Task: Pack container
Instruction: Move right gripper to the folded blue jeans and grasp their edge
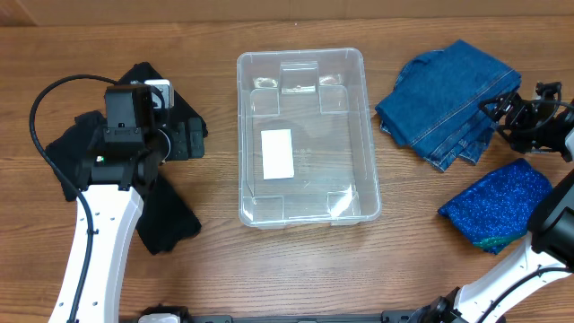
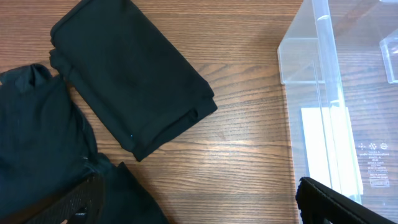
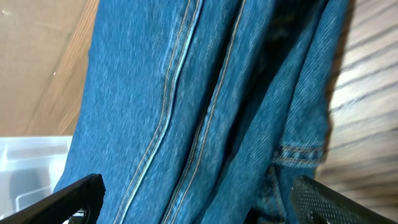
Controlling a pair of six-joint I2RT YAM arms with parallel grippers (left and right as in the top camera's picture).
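The clear plastic container [image 1: 305, 135] stands empty at the table's middle, a white label on its bottom; its wall shows in the left wrist view [image 2: 323, 106]. Folded blue jeans [image 1: 447, 100] lie to its right and fill the right wrist view [image 3: 205, 106]. A sparkly blue cloth [image 1: 496, 205] lies at the front right. Black folded garments [image 1: 161, 135] lie to the left, one in the left wrist view [image 2: 134, 74]. My left gripper [image 2: 199, 202] is open over the edge of the black clothes. My right gripper [image 3: 199, 199] is open over the jeans.
The table's far edge runs along the top of the overhead view. A black cable [image 1: 40, 108] loops off the left arm. More black cloth [image 1: 166, 220] spreads toward the front left.
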